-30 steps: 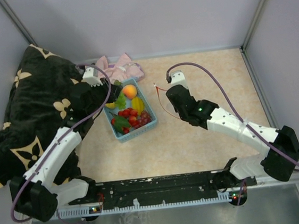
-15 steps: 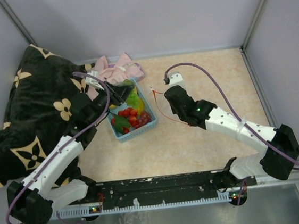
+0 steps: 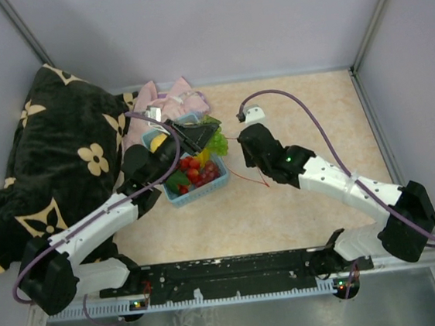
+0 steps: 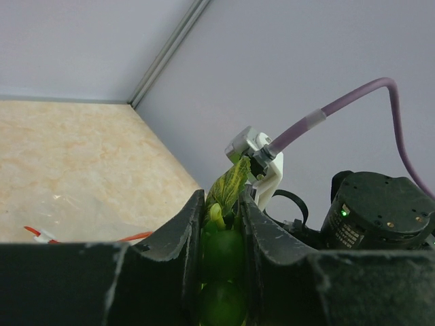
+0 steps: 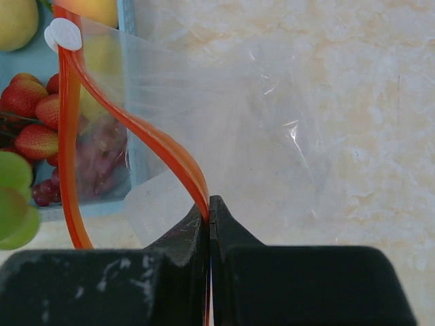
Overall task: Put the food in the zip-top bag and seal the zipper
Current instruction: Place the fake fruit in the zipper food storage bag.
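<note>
Black flowered throw (image 3: 53, 157), pink cloth perhaps (image 3: 166, 100), blue basket (image 3: 199, 193)

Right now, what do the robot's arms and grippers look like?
The left arm and right arm have white shells, black joints and a looping purple cable each. The left gripper and right gripper have black, scuffed fingers.

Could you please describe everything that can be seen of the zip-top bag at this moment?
The zip-top bag is thin, clear, glossy plastic, creased and floppy. Its red-orange zipper runs as two separated strips, so the mouth is open, and a white slider sits where they meet. The right gripper has its fingers shut on one strip, above the beige table. The other strip crosses the blue basket, whose fruit shows through the plastic.
</note>
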You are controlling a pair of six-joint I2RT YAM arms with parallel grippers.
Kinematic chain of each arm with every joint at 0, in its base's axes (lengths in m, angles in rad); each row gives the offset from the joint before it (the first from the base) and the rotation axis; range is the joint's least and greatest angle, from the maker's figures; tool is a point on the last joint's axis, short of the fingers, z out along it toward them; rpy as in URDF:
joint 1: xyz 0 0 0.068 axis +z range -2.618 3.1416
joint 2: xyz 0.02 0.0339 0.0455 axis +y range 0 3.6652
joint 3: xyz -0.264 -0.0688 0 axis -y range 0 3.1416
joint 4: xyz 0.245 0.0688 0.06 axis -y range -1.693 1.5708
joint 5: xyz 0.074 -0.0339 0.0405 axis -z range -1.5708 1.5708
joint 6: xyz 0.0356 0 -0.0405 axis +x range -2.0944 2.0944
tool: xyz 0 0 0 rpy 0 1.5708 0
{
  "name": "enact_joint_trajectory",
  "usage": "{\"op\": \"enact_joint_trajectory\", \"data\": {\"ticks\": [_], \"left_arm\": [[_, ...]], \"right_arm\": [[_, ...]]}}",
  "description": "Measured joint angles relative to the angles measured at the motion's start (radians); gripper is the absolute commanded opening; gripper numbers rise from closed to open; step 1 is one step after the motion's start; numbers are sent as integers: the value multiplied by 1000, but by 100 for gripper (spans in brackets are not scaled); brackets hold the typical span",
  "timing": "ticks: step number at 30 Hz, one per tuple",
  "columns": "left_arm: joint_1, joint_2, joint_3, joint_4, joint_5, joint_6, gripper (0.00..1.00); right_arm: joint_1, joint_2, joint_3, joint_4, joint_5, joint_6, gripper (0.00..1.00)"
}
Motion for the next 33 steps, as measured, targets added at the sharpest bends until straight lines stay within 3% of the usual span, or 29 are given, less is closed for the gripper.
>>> {"op": "enact_joint_trajectory", "data": {"ticks": [17,25,33], "left_arm": [[-89,172,-109,293,-78,40,0],[-130,187,-165,320,-84,190,4],[-150,204,-164,274,13,431,11]], "right_arm": [[0,-3,0,13,-68,35,0],[-2,-11,0,12,-86,34,0],[-11,-37,34,9,-122,32,0]]}}
